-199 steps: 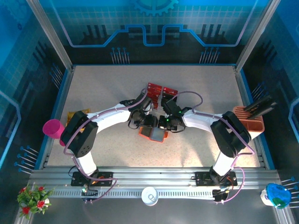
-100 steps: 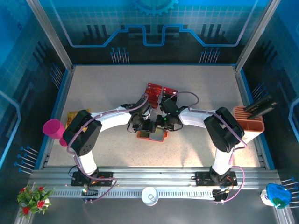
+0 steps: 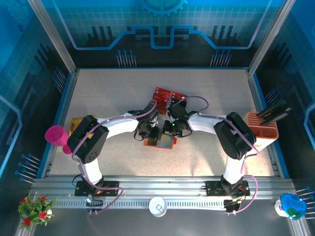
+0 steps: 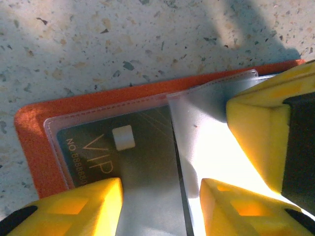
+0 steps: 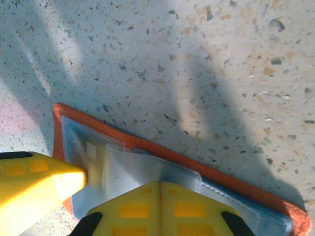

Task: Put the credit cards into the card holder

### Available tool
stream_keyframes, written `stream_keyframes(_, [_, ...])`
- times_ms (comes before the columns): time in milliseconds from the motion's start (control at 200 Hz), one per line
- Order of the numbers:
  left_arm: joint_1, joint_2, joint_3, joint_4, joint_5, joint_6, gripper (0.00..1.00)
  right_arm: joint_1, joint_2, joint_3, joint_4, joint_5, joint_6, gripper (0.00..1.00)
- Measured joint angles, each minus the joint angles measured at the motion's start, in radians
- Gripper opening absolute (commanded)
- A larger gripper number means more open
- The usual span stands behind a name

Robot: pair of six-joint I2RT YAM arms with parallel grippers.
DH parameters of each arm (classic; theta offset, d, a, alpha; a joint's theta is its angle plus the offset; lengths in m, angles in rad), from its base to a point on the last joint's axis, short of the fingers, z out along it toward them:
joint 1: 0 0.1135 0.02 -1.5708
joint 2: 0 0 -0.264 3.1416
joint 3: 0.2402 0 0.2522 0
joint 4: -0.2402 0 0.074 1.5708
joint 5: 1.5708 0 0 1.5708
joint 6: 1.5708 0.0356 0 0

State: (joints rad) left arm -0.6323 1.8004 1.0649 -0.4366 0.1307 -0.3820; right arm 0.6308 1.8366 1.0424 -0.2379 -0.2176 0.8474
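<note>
The orange-red card holder (image 3: 167,144) lies open mid-table, its orange rim (image 4: 29,142) (image 5: 162,156) framing clear pockets. A dark grey VIP credit card (image 4: 123,147) sits under the clear pocket. My left gripper (image 3: 153,135) (image 4: 160,196) is open, its yellow fingers straddling that card's near end. My right gripper (image 3: 170,132) (image 5: 160,189) is shut, its fingertips pinched together on the holder's clear flap (image 5: 142,169). Two red credit cards (image 3: 162,92) (image 3: 180,97) lie just behind the grippers.
A peach slotted stand (image 3: 263,129) holding a dark item (image 3: 274,110) stands at the right edge. A pink cup (image 3: 55,135) and a yellow-orange packet (image 3: 76,123) are at the left edge. A white cup (image 3: 158,206) sits on the front rail.
The left gripper has closed a little over the card holder and both grippers have moved slightly back-left; the holder has shifted a little with them and is more covered.
</note>
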Motion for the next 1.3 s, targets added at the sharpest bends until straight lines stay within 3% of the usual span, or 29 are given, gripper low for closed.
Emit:
stream_keyframes(95, [0.000, 0.000, 0.000, 0.000, 0.000, 0.000, 0.46, -0.004, -0.001, 0.007, -0.008, -0.003, -0.006, 0.01])
stream_keyframes(270, [0.000, 0.002, 0.000, 0.000, -0.003, 0.000, 0.44, -0.006, -0.042, 0.008, -0.031, 0.009, -0.015, 0.26])
stream_keyframes(400, [0.000, 0.003, 0.000, 0.000, -0.004, 0.000, 0.43, -0.015, -0.088, 0.006, -0.043, 0.028, -0.018, 0.34])
stream_keyframes(805, [0.000, 0.003, 0.000, 0.001, -0.004, 0.000, 0.43, -0.018, -0.050, -0.009, -0.037, 0.018, -0.013, 0.35])
stream_keyframes(1016, [0.000, 0.003, 0.000, 0.003, -0.003, -0.004, 0.44, -0.026, -0.013, 0.002, -0.023, -0.022, -0.017, 0.29])
stream_keyframes(1301, [-0.001, -0.005, 0.000, 0.002, 0.005, -0.007, 0.52, -0.037, -0.008, 0.007, -0.003, -0.069, -0.020, 0.26])
